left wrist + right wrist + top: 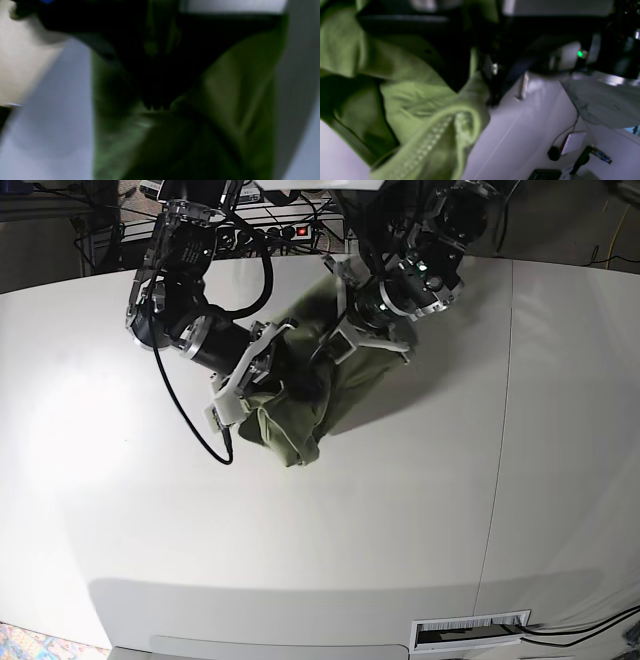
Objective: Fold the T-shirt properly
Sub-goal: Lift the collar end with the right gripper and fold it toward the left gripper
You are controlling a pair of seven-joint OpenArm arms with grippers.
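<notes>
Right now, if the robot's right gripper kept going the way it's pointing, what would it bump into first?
Nothing new, really: the right gripper is already shut on the T-shirt, so green cloth sits right at its tips. Past that bunch lies the white table, which it would probably reach next, though depth is hard to judge.

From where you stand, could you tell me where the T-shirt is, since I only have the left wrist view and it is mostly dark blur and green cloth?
Observer: The T-shirt is held up in a bunch over the far part of the white table, between the two arms.
Operator: Thank you. Is the other arm on it too?
Observer: Yes. The right gripper is holding up the bunch's near side, and its wrist view shows a stitched hem bunched beside it.
Operator: And my own gripper?
Observer: The left gripper is at the bunch's far side, shut on cloth.
</notes>
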